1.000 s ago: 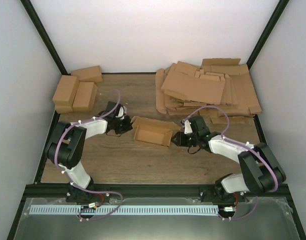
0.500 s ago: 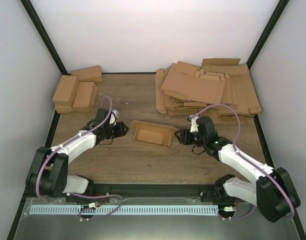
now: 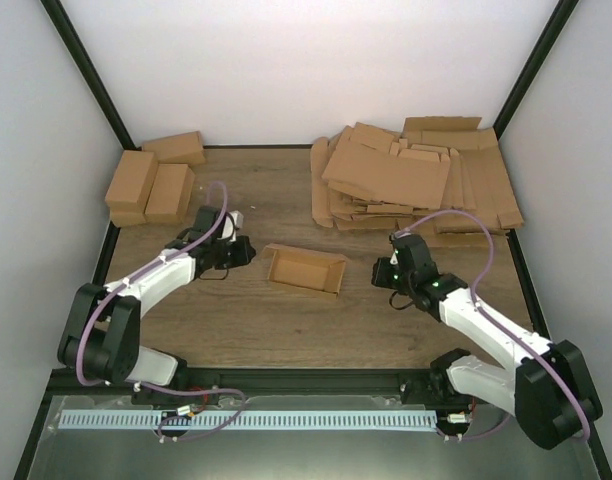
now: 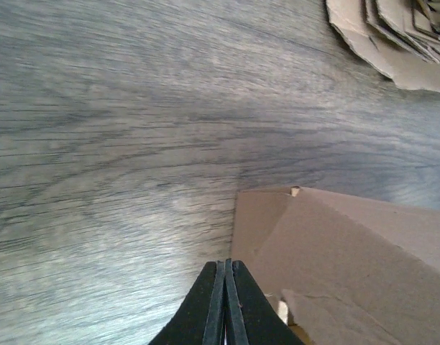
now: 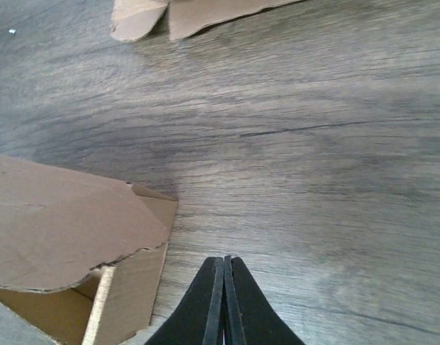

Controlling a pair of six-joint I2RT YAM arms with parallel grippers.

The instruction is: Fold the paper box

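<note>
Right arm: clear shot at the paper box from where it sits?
Probably yes. The right gripper sits shut just beside the paper box, with only table surface between them. It must open to grip.

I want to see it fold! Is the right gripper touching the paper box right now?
Apart. The right wrist view shows a strip of bare table between the shut right gripper and the paper box.
</note>
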